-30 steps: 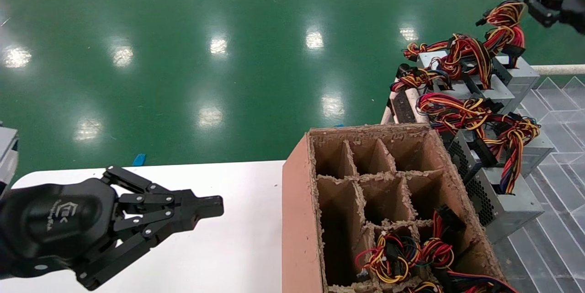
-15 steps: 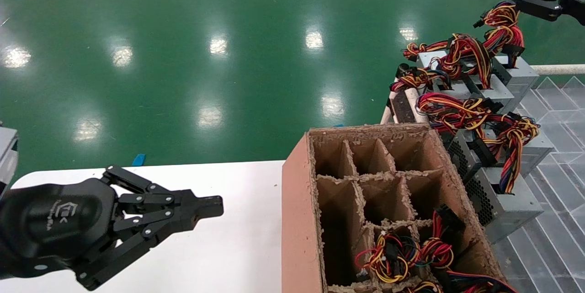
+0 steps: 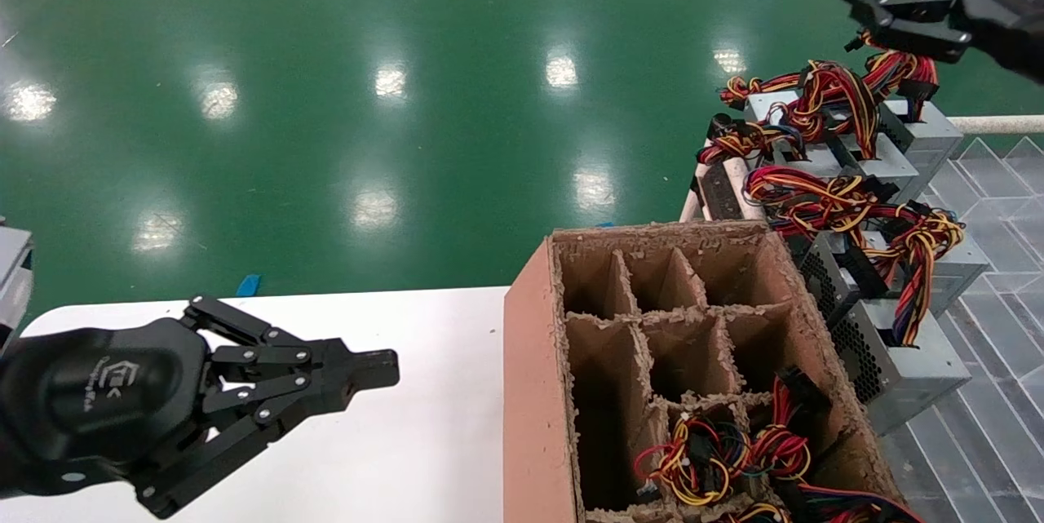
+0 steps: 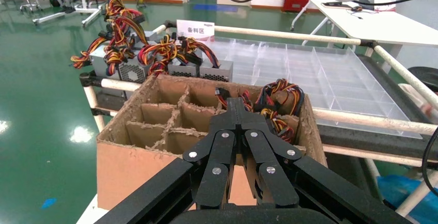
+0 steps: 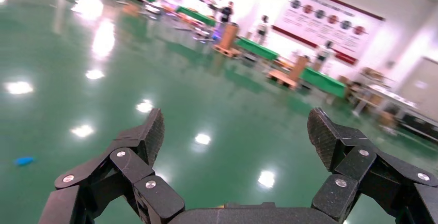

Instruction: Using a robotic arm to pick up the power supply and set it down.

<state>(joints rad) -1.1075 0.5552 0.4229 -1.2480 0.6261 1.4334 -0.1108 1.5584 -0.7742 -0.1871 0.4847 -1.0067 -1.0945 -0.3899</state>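
Note:
Several silver-grey power supplies with red, yellow and black wire bundles stand in a row on the rack at the right, from the farthest power supply [image 3: 927,131] to the nearest one [image 3: 909,364]; they also show in the left wrist view [image 4: 135,70]. My right gripper [image 3: 850,2] hangs open in the air just above and beyond the farthest unit's wire bundle [image 3: 897,70], holding nothing. In its own view the right gripper [image 5: 235,136] frames green floor, with work tables and a wall beyond. My left gripper [image 3: 383,366] is shut and empty over the white table [image 3: 408,441], and the left gripper [image 4: 237,105] points at the cardboard box.
A divided cardboard box [image 3: 534,392] stands on the table beside the rack, with wire bundles [image 3: 710,458] in its near compartments. Clear plastic divider trays [image 3: 999,180] lie behind a white rack tube [image 3: 999,125]. Green floor lies beyond.
My right gripper has swung left from the top right corner, out over the farthest power supply's wires. The left arm has not moved.

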